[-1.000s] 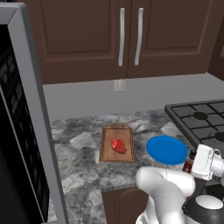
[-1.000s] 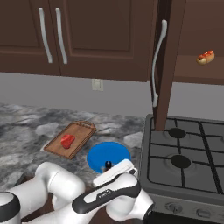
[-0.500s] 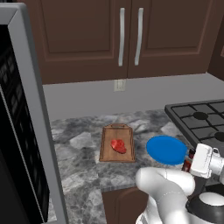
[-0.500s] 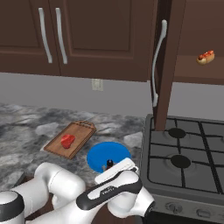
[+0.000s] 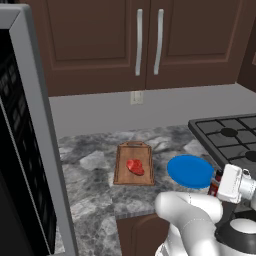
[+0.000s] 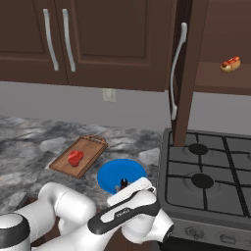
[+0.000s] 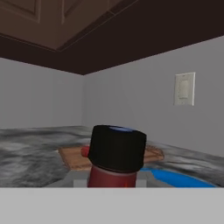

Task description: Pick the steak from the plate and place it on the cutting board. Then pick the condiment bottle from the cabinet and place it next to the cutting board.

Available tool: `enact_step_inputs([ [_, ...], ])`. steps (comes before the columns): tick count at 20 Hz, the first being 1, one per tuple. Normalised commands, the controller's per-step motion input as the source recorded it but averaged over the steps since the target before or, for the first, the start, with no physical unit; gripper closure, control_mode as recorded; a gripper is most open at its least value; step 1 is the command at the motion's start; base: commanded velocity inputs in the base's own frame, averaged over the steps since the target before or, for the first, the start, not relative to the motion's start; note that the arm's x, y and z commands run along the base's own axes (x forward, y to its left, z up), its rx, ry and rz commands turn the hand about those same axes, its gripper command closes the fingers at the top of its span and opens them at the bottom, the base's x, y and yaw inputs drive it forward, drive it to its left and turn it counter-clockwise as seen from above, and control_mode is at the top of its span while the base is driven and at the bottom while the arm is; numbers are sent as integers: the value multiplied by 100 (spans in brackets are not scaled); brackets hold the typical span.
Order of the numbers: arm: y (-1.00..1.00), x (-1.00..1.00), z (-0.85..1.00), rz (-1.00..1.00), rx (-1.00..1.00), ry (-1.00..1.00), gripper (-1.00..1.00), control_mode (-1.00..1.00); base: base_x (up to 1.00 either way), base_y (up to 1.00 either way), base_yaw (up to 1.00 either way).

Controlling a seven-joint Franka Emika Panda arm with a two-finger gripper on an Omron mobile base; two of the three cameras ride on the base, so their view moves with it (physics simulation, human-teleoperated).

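Note:
The steak (image 5: 135,166) (image 6: 75,158) lies on the wooden cutting board (image 5: 121,175) (image 6: 92,150). To its right rests the blue plate (image 5: 190,171) (image 6: 128,169), bare. My gripper (image 5: 219,186) hangs low over the plate's near right edge, shut on the condiment bottle (image 5: 214,188). In the hand view the bottle's black cap (image 7: 117,147) and dark red body (image 7: 110,177) stand upright close in front, with the board (image 7: 72,157) and plate (image 7: 179,178) behind. The cap (image 6: 123,183) peeks above my forearm in the right base view. The cabinet (image 6: 182,73) stands with one door open.
A gas stove (image 5: 227,135) (image 6: 208,179) borders the plate on the right. A hot dog in a bun (image 6: 230,63) sits on the open cabinet's shelf. A tall dark appliance (image 5: 25,150) walls off the left. A wall socket (image 5: 135,97) is behind the board.
My arm has barely moved near the plate's edge, still carrying the bottle. The steak, board and plate stay put.

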Motion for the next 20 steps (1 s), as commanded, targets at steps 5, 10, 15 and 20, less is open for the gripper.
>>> enact_step_inputs([
  [5, 0, 21, -14, 0, 0, 0, 100, -100, 0, 0, 0],
  [10, 0, 22, -12, 0, 0, 0, 100, -100, 0, 0, 0],
  [15, 0, 18, -14, 0, 0, -3, 100, -100, 0, 0, 0],
  [20, 0, 9, -9, 0, 0, -11, 100, -100, 0, 0, 0],
])
